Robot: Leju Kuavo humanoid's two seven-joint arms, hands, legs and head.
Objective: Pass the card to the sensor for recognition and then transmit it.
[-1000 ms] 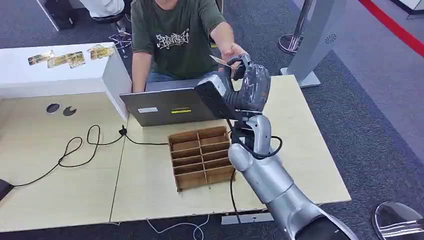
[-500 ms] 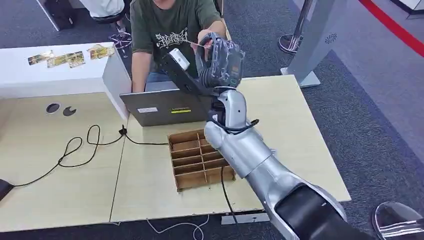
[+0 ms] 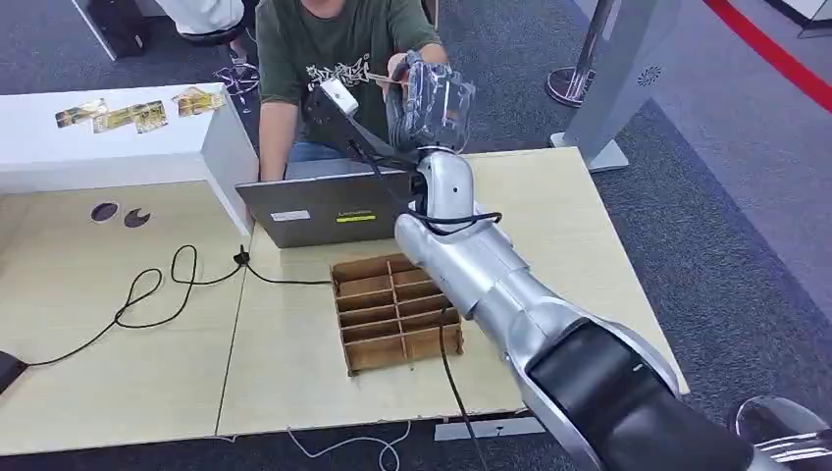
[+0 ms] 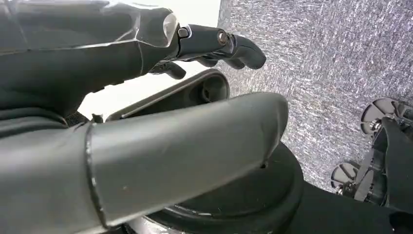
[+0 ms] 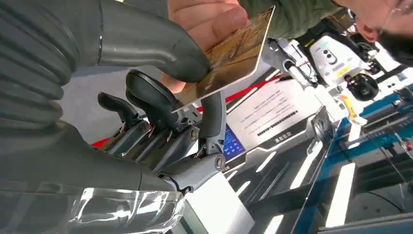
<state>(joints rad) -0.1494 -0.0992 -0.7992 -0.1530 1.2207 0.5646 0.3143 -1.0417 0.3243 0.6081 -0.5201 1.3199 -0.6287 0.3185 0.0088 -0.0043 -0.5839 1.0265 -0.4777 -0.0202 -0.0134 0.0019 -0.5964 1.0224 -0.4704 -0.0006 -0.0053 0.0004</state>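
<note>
Card handover, raised over the laptop [image 3: 329, 211].
Right hand [image 3: 429, 96] pinching the card [image 5: 234, 51] between thumb and a finger, person's hand [image 5: 207, 19] gripping the same card from beyond; long axis pointing away toward the person. Left hand [image 4: 146, 122] hanging, holding nothing, fingers apart.

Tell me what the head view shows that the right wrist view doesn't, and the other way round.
Head view alone: the table, the laptop, the divided wooden box, a black cable and the silver right arm reaching toward a seated person.
Right wrist view alone: a gold card up close, pinched between the right hand's thumb and a finger, with the person's fingers on it too.
Both: the right hand and the person in the green shirt.
</note>
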